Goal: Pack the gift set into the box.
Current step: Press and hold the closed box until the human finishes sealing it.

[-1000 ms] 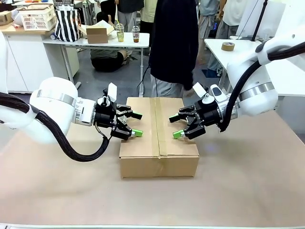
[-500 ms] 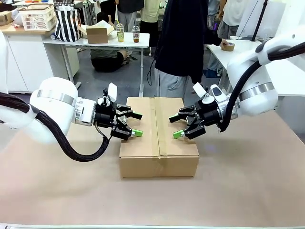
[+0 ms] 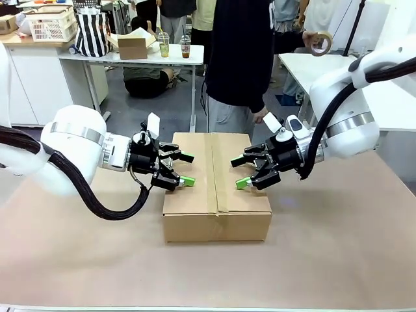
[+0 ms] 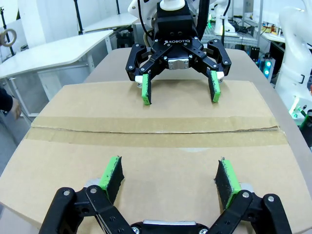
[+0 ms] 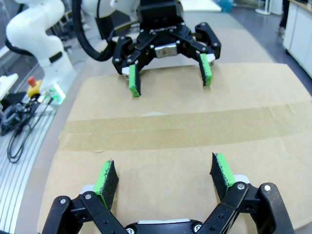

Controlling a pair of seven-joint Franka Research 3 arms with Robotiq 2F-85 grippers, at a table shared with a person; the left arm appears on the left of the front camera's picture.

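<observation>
Brown box (image 3: 216, 175) taped; front-only: tape roll (image 3: 320, 43)

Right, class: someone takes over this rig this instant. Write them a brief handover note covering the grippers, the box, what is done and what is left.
Left gripper: open, empty, over the box's left half.
Right gripper: open, empty, over the right half, facing the left one.
Box: mid-table, flaps shut, a tape strip along the centre seam.
Person at the far side holds up a tape roll.
Done: box closed and apparently taped. Contents not visible.
Left: probably just any extra taping, then clearing the arms.
</observation>
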